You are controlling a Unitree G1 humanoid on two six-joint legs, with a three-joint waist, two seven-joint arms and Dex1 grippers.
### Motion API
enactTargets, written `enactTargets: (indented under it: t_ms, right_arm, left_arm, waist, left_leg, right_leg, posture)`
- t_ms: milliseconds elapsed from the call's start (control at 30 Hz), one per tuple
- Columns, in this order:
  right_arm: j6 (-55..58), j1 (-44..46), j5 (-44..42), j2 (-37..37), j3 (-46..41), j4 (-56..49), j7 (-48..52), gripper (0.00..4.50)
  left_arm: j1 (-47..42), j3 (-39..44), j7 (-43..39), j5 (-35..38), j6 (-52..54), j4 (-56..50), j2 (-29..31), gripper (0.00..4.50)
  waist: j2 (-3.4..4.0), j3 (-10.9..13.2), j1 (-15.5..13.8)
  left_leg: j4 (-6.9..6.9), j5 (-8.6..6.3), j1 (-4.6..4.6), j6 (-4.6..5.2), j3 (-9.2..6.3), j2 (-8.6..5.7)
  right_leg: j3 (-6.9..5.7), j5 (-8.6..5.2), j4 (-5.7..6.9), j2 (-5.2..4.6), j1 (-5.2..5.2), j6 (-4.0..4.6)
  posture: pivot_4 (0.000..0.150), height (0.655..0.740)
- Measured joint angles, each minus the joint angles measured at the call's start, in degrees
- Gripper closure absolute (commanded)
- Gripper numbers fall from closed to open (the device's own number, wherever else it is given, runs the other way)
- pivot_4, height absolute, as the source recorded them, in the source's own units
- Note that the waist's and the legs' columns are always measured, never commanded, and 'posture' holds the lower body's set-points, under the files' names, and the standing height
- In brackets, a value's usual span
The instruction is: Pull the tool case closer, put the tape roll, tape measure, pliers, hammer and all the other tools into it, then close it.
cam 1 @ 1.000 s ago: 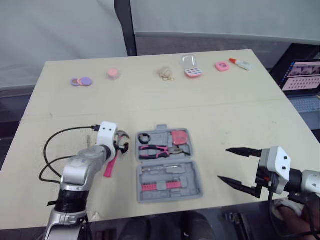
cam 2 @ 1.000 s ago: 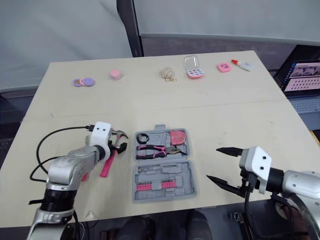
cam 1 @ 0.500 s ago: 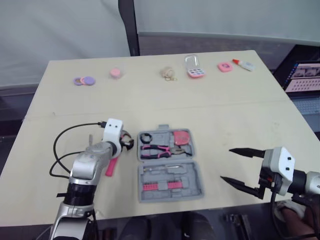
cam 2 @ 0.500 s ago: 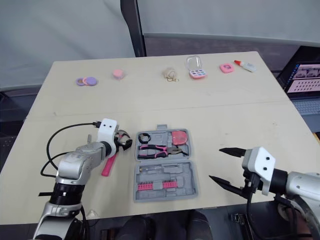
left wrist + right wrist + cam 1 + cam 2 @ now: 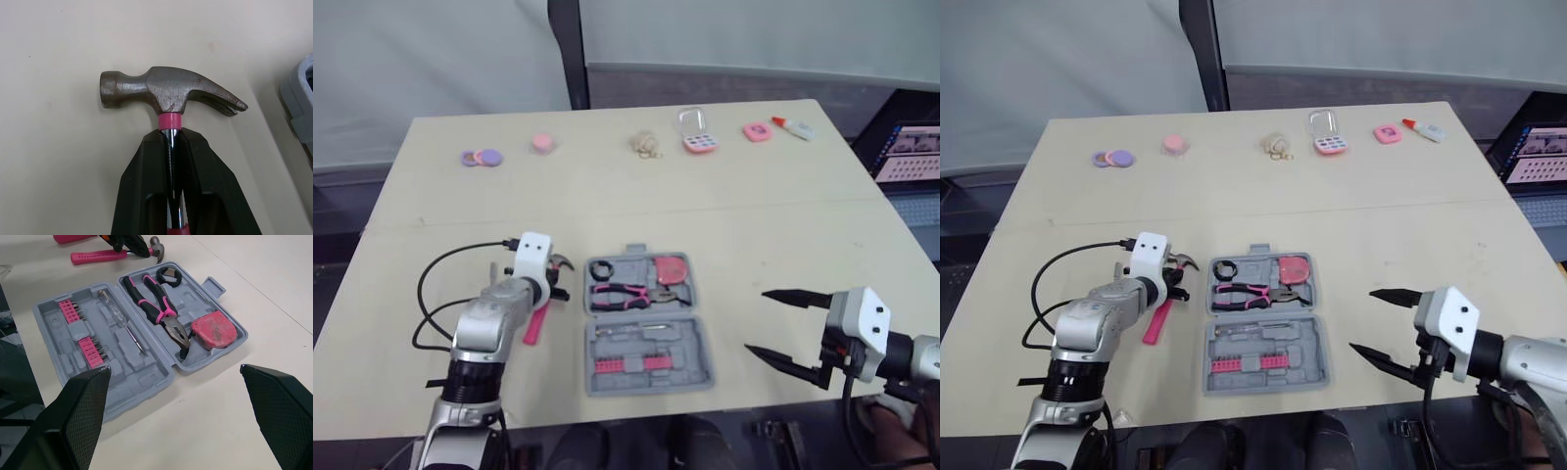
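On the table [image 5: 783,225], in the head view, the open grey case [image 5: 690,348] lies near the front edge, at the middle. Taking 12 o'clock as away from the robot, the far half holds the tape roll [image 5: 600,269] at 11 o'clock, the tape measure [image 5: 668,267] at 1 o'clock and the pliers [image 5: 619,292] between them. The near half holds a screwdriver [image 5: 641,328] and a row of pink bits [image 5: 626,364]. The hammer [image 5: 535,325] is outside the case, just beside it at 9 o'clock, with its head toward 12 and its pink handle toward 6. The left gripper [image 5: 556,279] is clamped on the hammer just below the head. The right gripper [image 5: 756,321] hangs at 3 o'clock from the case, well apart from it, fingers spread wide and holding nothing. Small odds and ends line the far edge at 12 o'clock.

In the left wrist view, both black fingers [image 5: 142,186] pinch the hammer's dark neck under the pink collar. The steel head is at the table top; whether it touches cannot be told. A corner of the case shows at the side.

In the right wrist view, the two fingers [image 5: 78,421] stand far apart, the open case between them. The hammer and the left gripper lie beyond its far corner.
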State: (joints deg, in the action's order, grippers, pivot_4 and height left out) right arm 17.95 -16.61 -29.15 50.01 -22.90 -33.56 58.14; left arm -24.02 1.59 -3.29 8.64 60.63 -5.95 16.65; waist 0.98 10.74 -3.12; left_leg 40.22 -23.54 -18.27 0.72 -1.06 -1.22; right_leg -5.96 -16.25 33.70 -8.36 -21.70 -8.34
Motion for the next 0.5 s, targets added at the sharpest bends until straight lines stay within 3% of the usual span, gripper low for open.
enactTargets:
  t_ms: [300, 500]
  right_arm:
    - [0.2, 0.0, 0.0, 0.0, 0.0, -0.2, -0.2, 0.00]
    - [0.2, -0.6, 0.0, 0.0, 0.0, -0.3, -0.2, 0.00]
  left_arm:
    - [-0.2, 1.5, -1.3, 0.4, 2.7, -1.2, 0.4, 4.42]
    - [-2.3, 4.0, -5.9, 3.7, 11.4, -7.9, 6.8, 4.42]
  waist:
    - [-0.01, 0.0, 0.2]
    - [-0.21, 0.1, 0.3]
  left_leg:
    - [-0.01, 0.00, -0.01, 0.00, 0.00, 0.01]
    - [0.00, 0.00, -0.05, 0.00, -0.03, 0.04]
  right_leg:
    - [-0.01, 0.00, -0.02, 0.00, 0.00, 0.00]
    - [-0.03, 0.00, -0.01, 0.03, -0.05, 0.00]
  posture:
    - [0.150, 0.7400]
    - [0.150, 0.7400]
